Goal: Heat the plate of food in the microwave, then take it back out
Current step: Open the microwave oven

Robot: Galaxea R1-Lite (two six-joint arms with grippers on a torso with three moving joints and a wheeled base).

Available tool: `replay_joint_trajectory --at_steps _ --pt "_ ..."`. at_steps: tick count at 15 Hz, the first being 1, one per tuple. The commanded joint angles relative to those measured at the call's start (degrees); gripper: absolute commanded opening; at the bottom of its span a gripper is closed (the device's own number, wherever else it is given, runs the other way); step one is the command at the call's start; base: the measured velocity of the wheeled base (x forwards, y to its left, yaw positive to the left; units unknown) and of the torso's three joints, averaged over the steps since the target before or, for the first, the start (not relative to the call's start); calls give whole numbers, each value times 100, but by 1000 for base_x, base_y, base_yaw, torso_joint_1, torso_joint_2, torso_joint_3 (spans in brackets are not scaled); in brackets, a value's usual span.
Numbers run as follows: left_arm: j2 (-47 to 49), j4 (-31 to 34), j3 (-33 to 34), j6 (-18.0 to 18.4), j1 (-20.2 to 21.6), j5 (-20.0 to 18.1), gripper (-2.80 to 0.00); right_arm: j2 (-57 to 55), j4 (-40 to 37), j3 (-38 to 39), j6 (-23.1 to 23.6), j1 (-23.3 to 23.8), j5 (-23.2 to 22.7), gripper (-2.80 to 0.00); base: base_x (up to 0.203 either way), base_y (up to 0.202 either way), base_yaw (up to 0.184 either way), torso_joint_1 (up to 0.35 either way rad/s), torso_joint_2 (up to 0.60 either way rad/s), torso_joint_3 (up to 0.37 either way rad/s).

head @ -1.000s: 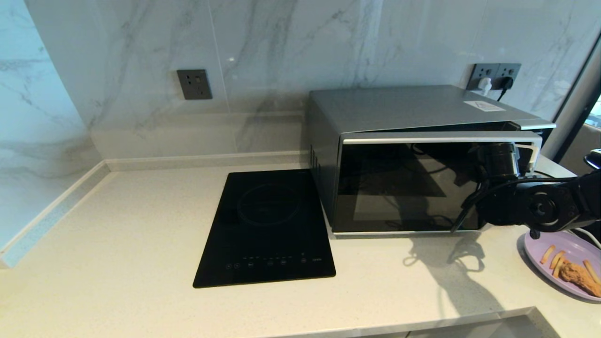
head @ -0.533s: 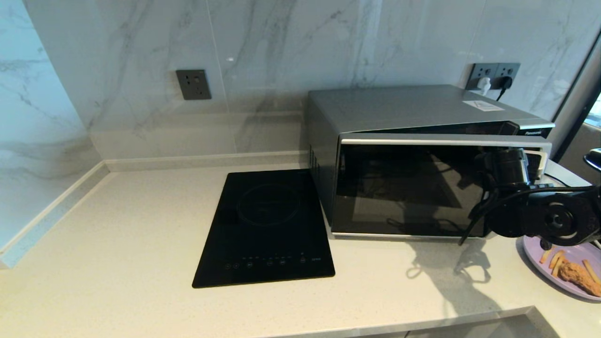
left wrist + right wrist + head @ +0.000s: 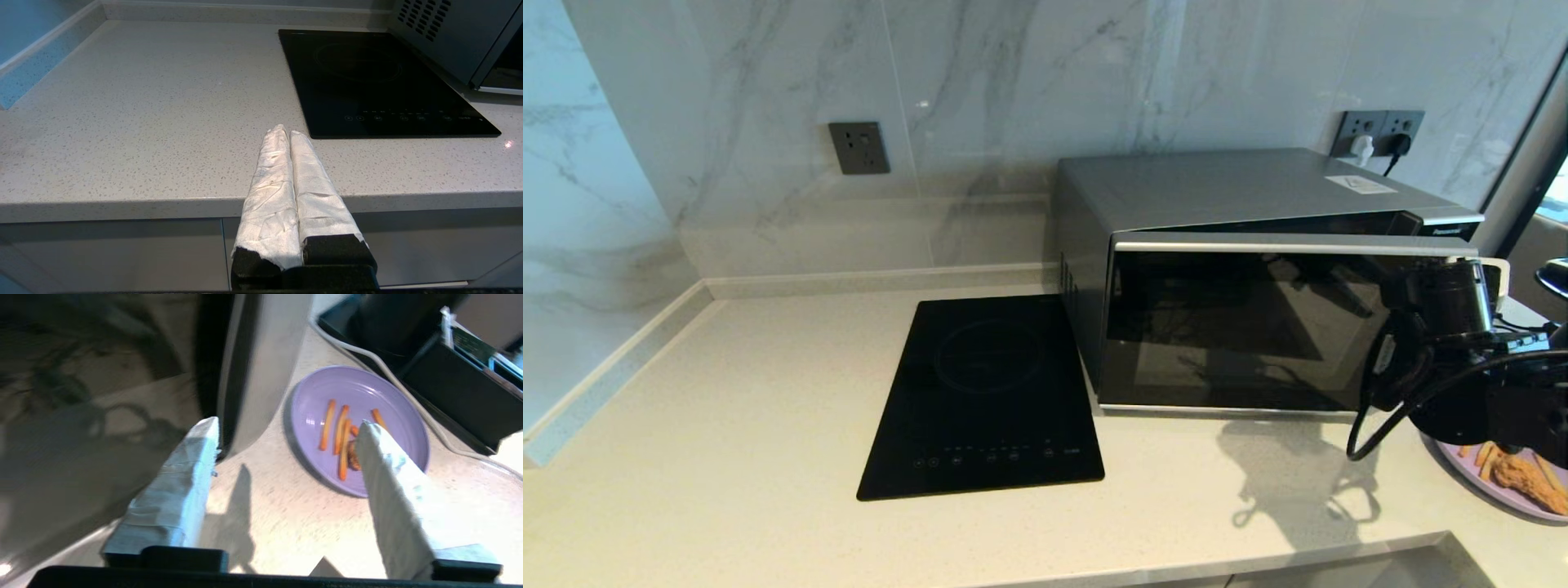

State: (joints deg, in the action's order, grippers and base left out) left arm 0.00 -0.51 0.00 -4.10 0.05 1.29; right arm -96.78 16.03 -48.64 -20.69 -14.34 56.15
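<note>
The silver microwave (image 3: 1241, 188) stands at the back right of the counter, its dark glass door (image 3: 1225, 327) swung partly out from the right side. My right arm (image 3: 1454, 384) is at the door's free edge. In the right wrist view my right gripper (image 3: 288, 422) is open, and the door's silver edge (image 3: 253, 375) sits just inside one taped finger (image 3: 184, 486). The lilac plate of food (image 3: 367, 396) with fries and a fried piece lies on the counter beyond the fingers, and shows half hidden under the arm (image 3: 1474, 474). My left gripper (image 3: 284, 131) is shut and empty, parked over the counter's front edge.
A flat black induction cooktop (image 3: 984, 392) lies left of the microwave. Wall sockets (image 3: 1380, 131) with plugs sit behind the microwave. A black box (image 3: 449, 367) and a cable run behind the plate. Bare counter (image 3: 727, 392) stretches to the left.
The microwave door has swung further out, and my right arm has moved right and towards me with its edge, covering more of the plate. The left gripper has not moved.
</note>
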Motion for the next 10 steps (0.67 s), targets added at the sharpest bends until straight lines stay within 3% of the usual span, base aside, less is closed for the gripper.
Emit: replay_joint_trajectory --at_steps 1,5,10 --pt "9 -2 0 -3 4 3 -280 568 0 269 -8 -349 33 0 0 0 0 0 0 0" --pt "9 -2 0 -3 4 3 -280 1393 -17 452 61 -1071 9 0 0 0 0 0 0 0" --pt "9 -2 0 -3 4 3 -280 1653 -142 -875 1040 -1185 -311 0 0 0 0 0 0 0"
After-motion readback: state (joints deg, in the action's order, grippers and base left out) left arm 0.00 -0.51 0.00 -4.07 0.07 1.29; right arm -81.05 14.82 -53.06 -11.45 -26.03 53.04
